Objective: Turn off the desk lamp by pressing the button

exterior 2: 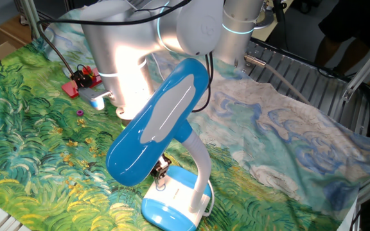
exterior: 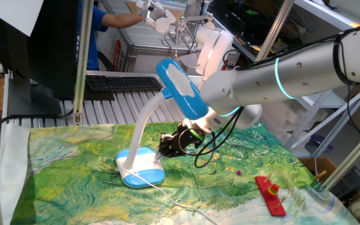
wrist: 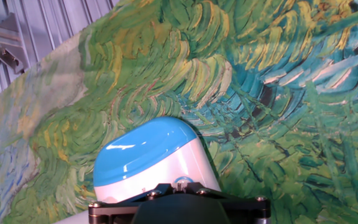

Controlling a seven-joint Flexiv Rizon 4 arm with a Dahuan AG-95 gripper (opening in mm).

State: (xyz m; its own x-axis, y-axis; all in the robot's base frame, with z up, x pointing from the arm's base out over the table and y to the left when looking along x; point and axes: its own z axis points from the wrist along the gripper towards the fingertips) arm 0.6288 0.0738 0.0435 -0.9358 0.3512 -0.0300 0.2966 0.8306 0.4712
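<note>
The desk lamp stands on the painted cloth. Its light-blue and white base [exterior: 141,170] is at the front, and its oblong blue head [exterior: 181,87] hangs above on the white gooseneck. My gripper [exterior: 162,153] reaches down under the head, with its tips right at the base's white top plate. In the other fixed view the fingertips [exterior 2: 160,177] look pressed together and rest on the base [exterior 2: 172,204] below the head [exterior 2: 159,122]. In the hand view the base [wrist: 148,155] fills the lower centre, and the small round button [wrist: 180,182] sits just ahead of my gripper [wrist: 180,189].
A white cable [exterior: 167,195] runs from the base toward the front edge. A red and yellow toy [exterior: 269,190] lies at the front right. A small purple bead [exterior: 235,171] lies on the cloth [exterior: 74,181]. A keyboard [exterior: 120,82] and a person are behind the table.
</note>
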